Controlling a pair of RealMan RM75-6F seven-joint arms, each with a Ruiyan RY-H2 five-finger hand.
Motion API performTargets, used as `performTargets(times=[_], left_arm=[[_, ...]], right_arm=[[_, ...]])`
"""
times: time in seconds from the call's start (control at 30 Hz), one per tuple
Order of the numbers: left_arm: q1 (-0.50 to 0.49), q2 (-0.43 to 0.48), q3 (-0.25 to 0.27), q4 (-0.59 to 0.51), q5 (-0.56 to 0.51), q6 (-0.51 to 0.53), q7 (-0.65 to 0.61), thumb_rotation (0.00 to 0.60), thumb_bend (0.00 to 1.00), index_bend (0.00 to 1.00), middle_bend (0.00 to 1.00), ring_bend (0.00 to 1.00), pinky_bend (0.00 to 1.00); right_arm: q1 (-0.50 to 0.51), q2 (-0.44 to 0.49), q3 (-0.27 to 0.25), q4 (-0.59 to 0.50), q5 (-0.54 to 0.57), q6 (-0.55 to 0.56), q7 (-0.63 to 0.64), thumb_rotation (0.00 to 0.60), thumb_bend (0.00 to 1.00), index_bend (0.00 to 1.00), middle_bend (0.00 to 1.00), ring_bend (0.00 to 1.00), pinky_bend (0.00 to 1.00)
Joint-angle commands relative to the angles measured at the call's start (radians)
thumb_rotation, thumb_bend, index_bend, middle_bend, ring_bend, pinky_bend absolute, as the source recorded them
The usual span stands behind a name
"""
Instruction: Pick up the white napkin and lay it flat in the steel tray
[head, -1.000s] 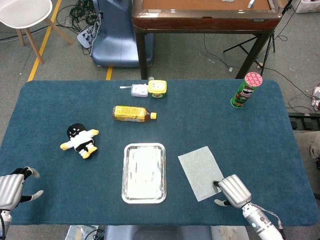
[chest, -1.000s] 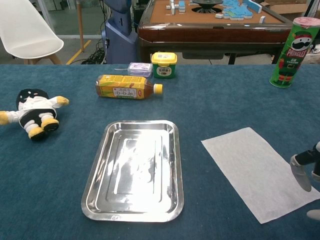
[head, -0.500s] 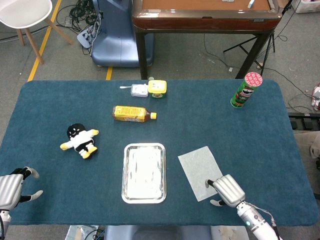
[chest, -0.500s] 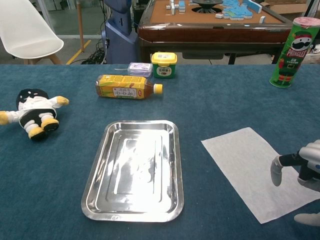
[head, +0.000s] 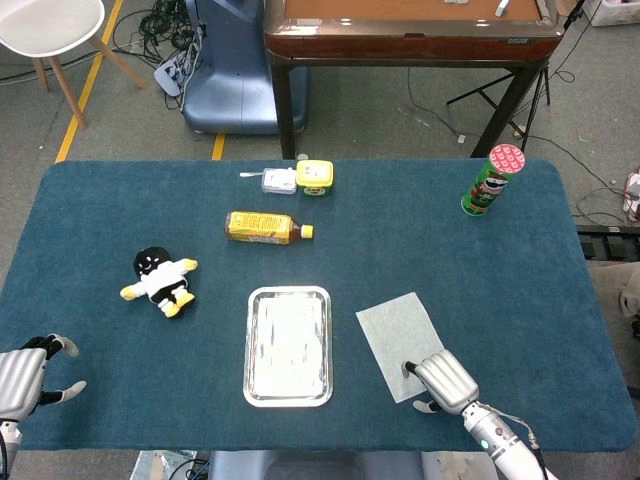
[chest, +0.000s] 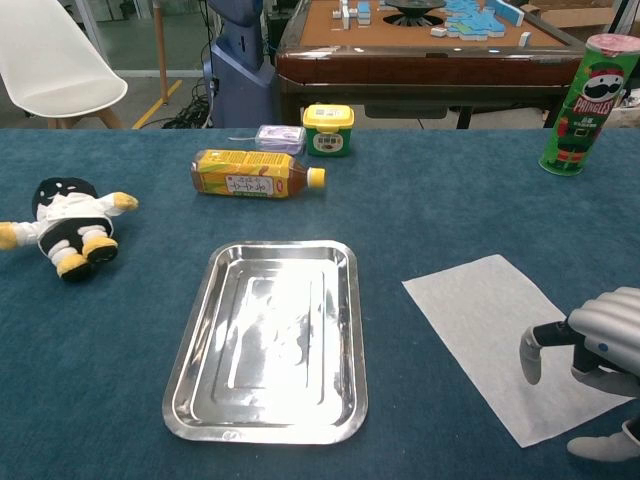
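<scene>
Two hands are showing at the near edge of the blue felt-covered desk (head: 500, 270). The right hand (head: 440, 380) is hovering over the near right part of the flat white paper napkin (head: 398, 328), fingers apart and curled downward, holding nothing; in the chest view one fingertip (chest: 531, 362) is pointing down at the napkin, and whether it is touching the paper cannot be told. The napkin is lying flat on the desk just right of the rectangular steel tray (head: 257, 375), apart from it and slightly skewed. The tray is sitting with nothing in it. The left hand (head: 28, 372) is hovering over the near left corner of the desk, fingers spread, gripping nothing, well apart from the tray. Beyond the tray an amber tea bottle with a yellow label (head: 264, 227) is lying on its side. A black-and-white plush doll with yellow hands and feet (head: 160, 279) is lying to the tray's left. A green chip canister with a pink lid (head: 491, 181) is standing upright at the far right.
</scene>
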Motion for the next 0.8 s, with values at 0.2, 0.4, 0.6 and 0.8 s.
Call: performTargets(times=[0.2,0.4,0.6,0.8], left_arm=[[-0.001,-0.001,0.001,-0.001,0.000,-0.002,0.002,0.600,0.07,0.48,0.44,0.36,0.58],[0.000,-0.001,0.001,0.001,0.001,-0.002,0.000,0.600,0.07,0.48,0.44,0.37,0.58],[0.000,0.001,0.001,-0.002,0.002,0.000,0.001,0.600,0.07,0.48,0.44,0.36,0.58],[0.000,0.001,0.002,-0.002,0.003,-0.001,-0.001,0.600,0.07,0.48,0.44,0.36,0.58]], right_arm=[[0.008,-0.008,-0.002,0.008,0.012,-0.012,-0.003,0.600,0.00,0.45,1.00,1.00,1.00],[0.013,-0.019,-0.002,0.014,0.018,-0.015,-0.006,0.600,0.00,0.45,1.00,1.00,1.00],[0.022,-0.034,0.003,0.021,0.031,-0.027,-0.014,0.600,0.00,0.45,1.00,1.00,1.00],[0.026,-0.054,0.012,0.030,0.039,-0.023,-0.020,0.600,0.00,0.45,1.00,1.00,1.00]])
